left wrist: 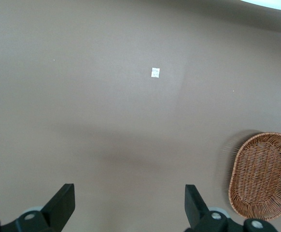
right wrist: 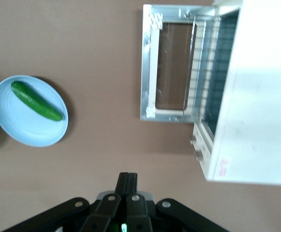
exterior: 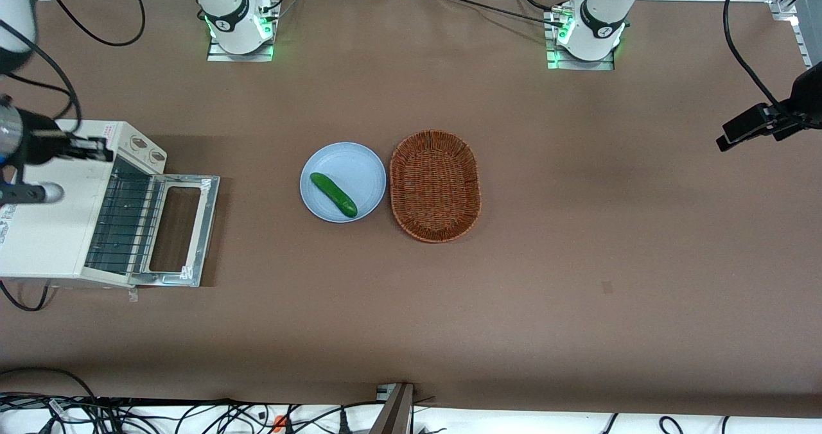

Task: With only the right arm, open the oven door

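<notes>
The oven door [exterior: 183,230] lies fully dropped, flat on the table at the left of the front view, hinged to the mouth of the cream toaster oven [exterior: 48,241], whose wire rack shows inside. Its long axis runs from farther to nearer the front camera; its free edge, with the bar handle [exterior: 207,228], points toward the blue plate [exterior: 359,167] at frame centre. I judge the opening done.

The gripper [right wrist: 128,182] sits high above the table, nearer the front camera than the oven, fingers pressed together on nothing. The right arm [exterior: 19,148] hangs over the oven at the upper left edge of the front view.

Risk: a low retreat could clip the oven top or nudge the oven.

On the plate rests 1 cucumber [exterior: 333,194]; a wicker basket [exterior: 435,185] sits just beside it.
</notes>
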{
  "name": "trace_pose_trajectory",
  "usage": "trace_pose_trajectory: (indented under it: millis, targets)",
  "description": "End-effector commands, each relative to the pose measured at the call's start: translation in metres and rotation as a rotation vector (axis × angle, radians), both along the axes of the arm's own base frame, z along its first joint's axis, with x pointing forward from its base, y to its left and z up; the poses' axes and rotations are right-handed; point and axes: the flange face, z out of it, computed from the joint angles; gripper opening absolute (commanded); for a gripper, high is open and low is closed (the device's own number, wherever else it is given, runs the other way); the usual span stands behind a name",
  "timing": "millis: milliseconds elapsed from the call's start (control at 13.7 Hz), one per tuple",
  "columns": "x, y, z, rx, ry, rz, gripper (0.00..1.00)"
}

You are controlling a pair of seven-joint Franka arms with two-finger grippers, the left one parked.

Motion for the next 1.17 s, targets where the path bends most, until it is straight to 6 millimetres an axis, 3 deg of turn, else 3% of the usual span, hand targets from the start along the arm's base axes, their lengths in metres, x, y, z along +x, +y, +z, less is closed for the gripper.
trace_pose_trajectory:
  millis: [0,293,585,659,732,805,1098]
  targets:
    - [-0.038,-0.015,0.043,0.01,-0.028,-0.021,0.0]
    - [-0.074,-0.03,0.036,0.017,-0.063,-0.041,0.0]
    - [-0.087,-0.032,0.04,0.023,-0.112,-0.044,0.0]
    - [-0.083,-0.033,0.046,0.024,-0.128,-0.046,0.09]
    - [-0.074,-0.033,0.046,0.023,-0.128,-0.047,0.42]
    - [-0.069,-0.033,0.044,0.024,-0.127,-0.046,0.99]
    - [-0.067,-0.033,0.046,0.02,-0.136,-0.065,1.0]
